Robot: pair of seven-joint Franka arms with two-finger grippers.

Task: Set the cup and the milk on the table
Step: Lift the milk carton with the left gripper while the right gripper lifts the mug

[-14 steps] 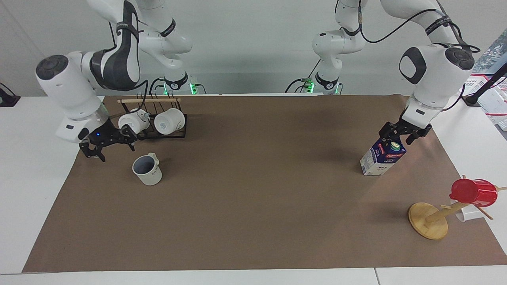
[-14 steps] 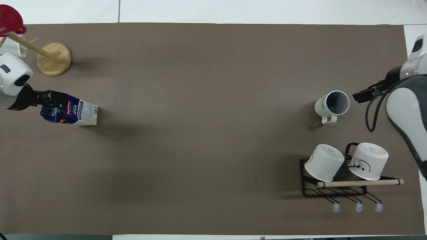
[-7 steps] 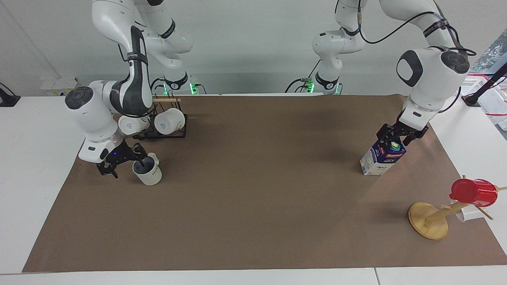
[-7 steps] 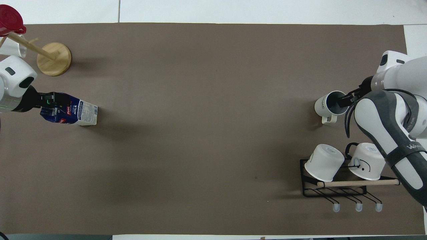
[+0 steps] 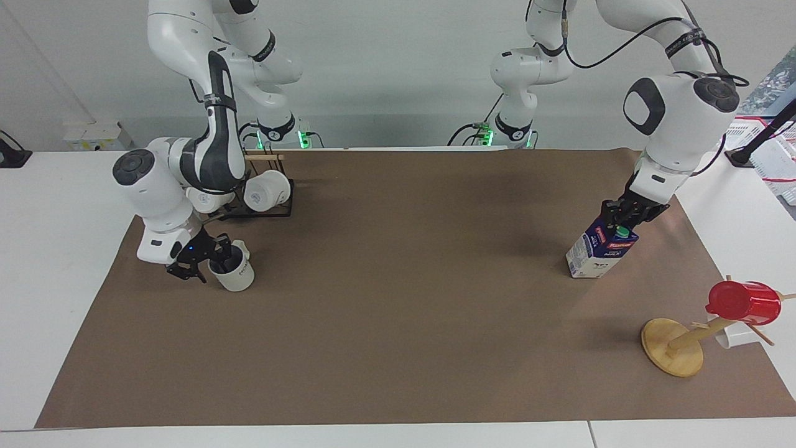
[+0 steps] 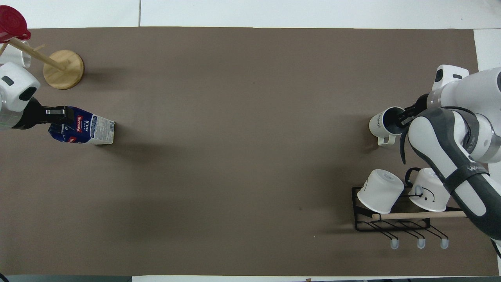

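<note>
The cup (image 5: 236, 278) stands upright on the brown paper of the table (image 5: 404, 311), toward the right arm's end; it also shows in the overhead view (image 6: 380, 123). My right gripper (image 5: 208, 264) is down at its rim, open, with one finger inside the cup and the other outside. The milk (image 5: 596, 256) stands on the paper toward the left arm's end, also in the overhead view (image 6: 92, 132). My left gripper (image 5: 622, 219) is shut on the carton's top ridge, next to the green cap.
A black wire rack (image 5: 261, 210) holding two white mugs (image 5: 267, 190) sits nearer to the robots than the cup. A wooden mug tree (image 5: 673, 348) with a red plastic cup (image 5: 743, 303) stands farther from the robots than the milk.
My right gripper came down from beside the cup and put one finger inside it. My left gripper lowered onto the milk's top and its fingers closed in; the carton shifted slightly.
</note>
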